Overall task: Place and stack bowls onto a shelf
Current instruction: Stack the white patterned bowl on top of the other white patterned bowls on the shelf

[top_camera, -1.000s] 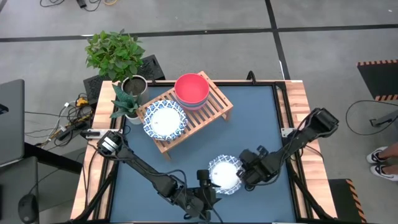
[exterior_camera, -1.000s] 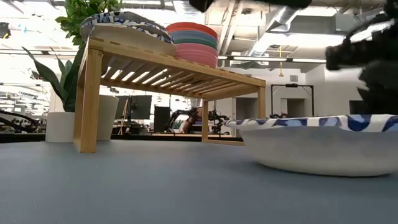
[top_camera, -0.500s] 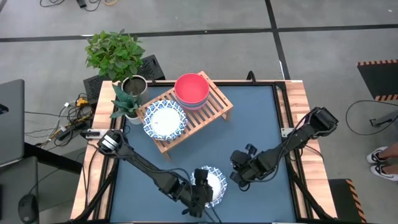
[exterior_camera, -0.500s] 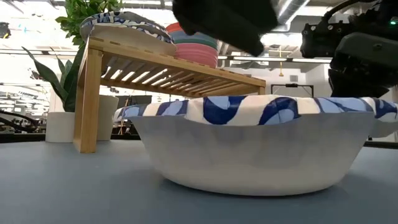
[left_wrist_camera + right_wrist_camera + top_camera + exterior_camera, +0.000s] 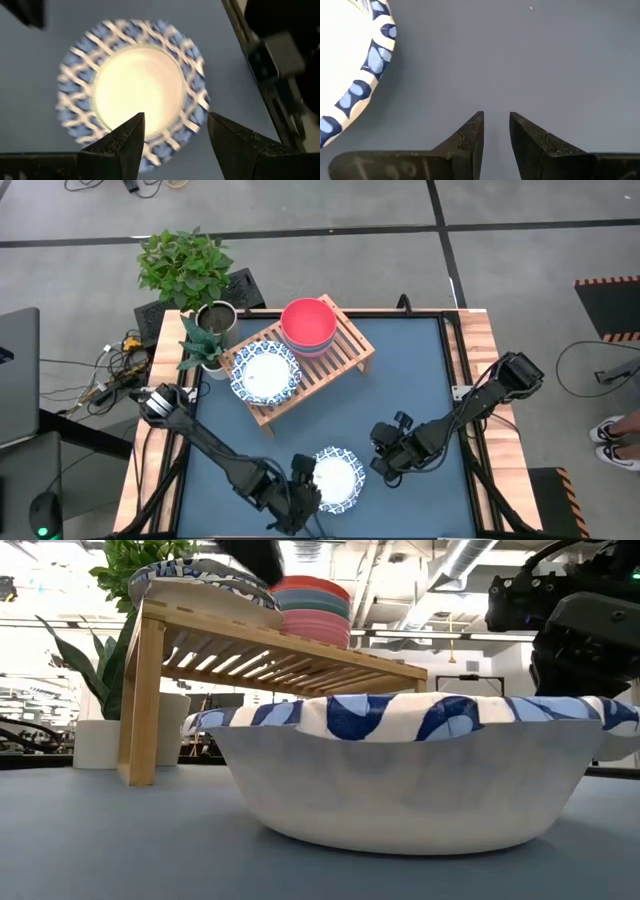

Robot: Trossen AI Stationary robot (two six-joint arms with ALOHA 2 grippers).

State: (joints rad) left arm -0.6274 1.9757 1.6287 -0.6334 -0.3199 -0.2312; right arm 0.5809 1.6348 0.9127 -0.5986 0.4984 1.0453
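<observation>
Now | white dish (image 5: pixel 333 477) upright, round | left hand (image 5: pixel 303 492) above rim

The patterned dish (image 5: pixel 355 70) is cut off at the right wrist picture's edge and blurred in the left wrist view; bowls under the red one (image 5: pixel 307 322) (on the shelf (image 5: pixel 345 360)) stay mostly hidden.

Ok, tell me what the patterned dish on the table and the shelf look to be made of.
The dish looks like pressed paper: smooth white body, blue pattern round a wavy rim, and a soft sheen inside in the left wrist view. The shelf looks like light unpainted wood, perhaps bamboo: pale tan slats and square legs with a matte surface.
</observation>
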